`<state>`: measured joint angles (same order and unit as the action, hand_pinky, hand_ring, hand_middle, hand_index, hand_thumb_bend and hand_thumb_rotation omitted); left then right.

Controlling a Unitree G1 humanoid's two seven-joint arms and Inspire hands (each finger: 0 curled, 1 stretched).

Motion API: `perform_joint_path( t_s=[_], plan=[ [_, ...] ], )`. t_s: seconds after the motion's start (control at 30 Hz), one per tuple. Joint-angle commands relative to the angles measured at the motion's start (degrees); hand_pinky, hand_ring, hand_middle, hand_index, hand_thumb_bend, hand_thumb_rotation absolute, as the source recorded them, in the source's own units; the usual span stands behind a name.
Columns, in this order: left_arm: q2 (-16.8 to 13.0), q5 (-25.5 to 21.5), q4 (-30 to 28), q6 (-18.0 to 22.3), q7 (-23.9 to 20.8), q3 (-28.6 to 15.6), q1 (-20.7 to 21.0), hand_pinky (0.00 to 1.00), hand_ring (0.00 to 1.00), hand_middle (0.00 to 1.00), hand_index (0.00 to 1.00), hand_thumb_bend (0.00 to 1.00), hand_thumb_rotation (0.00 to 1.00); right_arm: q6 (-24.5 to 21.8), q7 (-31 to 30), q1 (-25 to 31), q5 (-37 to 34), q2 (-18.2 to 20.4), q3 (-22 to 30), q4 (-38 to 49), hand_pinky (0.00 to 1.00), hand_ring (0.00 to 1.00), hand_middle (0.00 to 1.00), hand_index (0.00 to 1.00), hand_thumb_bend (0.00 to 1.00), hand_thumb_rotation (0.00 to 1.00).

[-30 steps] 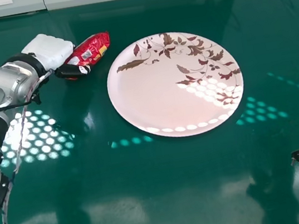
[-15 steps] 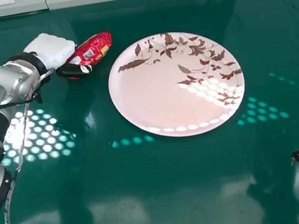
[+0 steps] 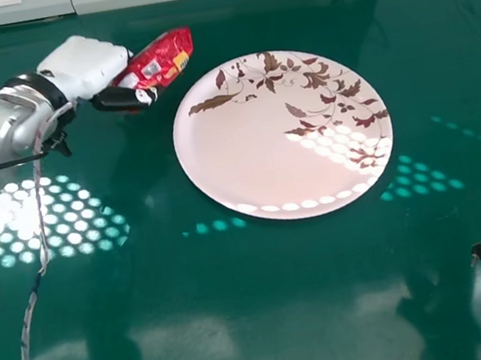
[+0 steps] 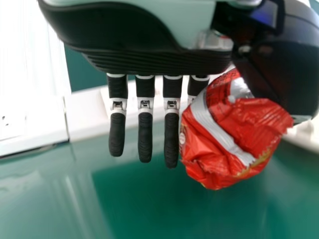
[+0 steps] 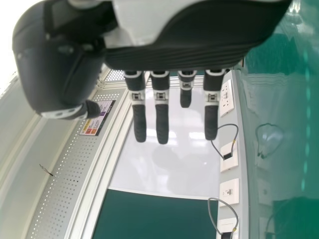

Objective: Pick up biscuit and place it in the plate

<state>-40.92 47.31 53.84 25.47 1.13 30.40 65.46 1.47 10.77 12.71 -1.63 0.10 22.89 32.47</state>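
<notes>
1. At far left, my left hand (image 3: 83,64) pinches the red biscuit packet (image 3: 169,53) between thumb and fingers.
2. The packet sits just beyond the plate's far-left rim, outside it.
3. The flowered plate (image 3: 250,151) lies right of that hand.
4. My right hand (image 5: 162,119) has its fingers straight, holding nothing.

Bright dotted glare marks the glossy green tabletop (image 3: 282,273) at the head view's left and the round, pale-pink, leaf-patterned plate (image 3: 247,161) near centre; dark shadows lie lower left.
</notes>
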Motion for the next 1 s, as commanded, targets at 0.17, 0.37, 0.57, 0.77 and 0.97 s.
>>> perform_joint_path(
  t_s=[0.17,0.37,0.57,0.77,0.97],
  plan=[
    [-4.48,-7.42,-16.87,-3.57,5.91,-9.34,-6.71,0.33,0.49,0.58,0.48,0.46,0.00,-0.23,0.15,0.82,0.17,0.00,0.41,0.37,0.63,0.72,0.73,0.73,0.52,0.21],
    [-5.68,-10.93,-27.76,-5.47,8.75,-15.26,-10.72,0.32,0.46,0.55,0.49,0.46,0.00,-0.39,0.46,0.57,0.39,0.28,0.14,0.29,0.63,0.72,0.74,0.73,0.51,0.20],
    [-4.10,-12.64,-31.12,-1.83,8.60,-16.90,-11.57,0.29,0.45,0.56,0.48,0.46,0.00,-0.35,0.51,0.16,0.58,0.39,-0.44,-0.02,0.64,0.73,0.75,0.74,0.50,0.19],
    [-0.34,-13.70,-31.33,-0.41,11.84,-15.20,-10.12,0.27,0.44,0.56,0.49,0.46,0.00,-0.06,0.53,-0.10,1.19,0.06,-0.72,-0.43,0.63,0.72,0.75,0.74,0.50,0.20],
    [2.23,-9.03,-30.58,3.79,11.10,-12.53,-8.61,0.26,0.41,0.53,0.51,0.46,0.00,0.58,0.55,-0.17,1.43,0.29,-0.76,-0.84,0.62,0.72,0.75,0.74,0.50,0.21]
  ],
)
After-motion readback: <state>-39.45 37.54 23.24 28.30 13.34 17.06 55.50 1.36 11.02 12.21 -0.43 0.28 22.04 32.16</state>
